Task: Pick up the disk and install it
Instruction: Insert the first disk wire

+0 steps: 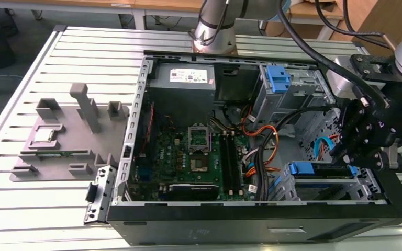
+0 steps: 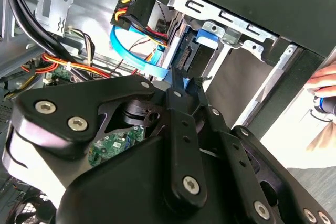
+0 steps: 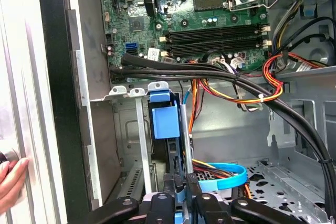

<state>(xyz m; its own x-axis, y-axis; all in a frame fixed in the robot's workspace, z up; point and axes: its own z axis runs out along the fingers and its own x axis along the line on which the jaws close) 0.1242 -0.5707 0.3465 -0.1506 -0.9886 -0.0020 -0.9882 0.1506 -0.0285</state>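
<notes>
The disk stands on edge in the lower drive cage [image 1: 326, 185] of the open computer case, at the exterior view's right. Its blue handle end [image 3: 164, 119] sits between the cage's metal rails, and its dark body runs back toward my fingers. My black gripper [image 3: 181, 190] is at the disk's connector end, with both fingers close together and a blue rail end between them. In the second wrist view the fingertips [image 2: 181, 85] meet the disk [image 2: 193, 59] just inside the cage. In the exterior view the gripper [image 1: 349, 158] hangs over the disk [image 1: 318, 169].
A blue flat cable [image 3: 226, 177] and a thick black cable bundle [image 3: 236, 80] run close beside the cage. A second blue bracket [image 1: 276, 78] sits in the upper bay, beside the grey power supply [image 1: 183, 78]. A grey fixture [image 1: 68, 136] lies outside the case. A person's hand [image 3: 10, 182] rests beside the case.
</notes>
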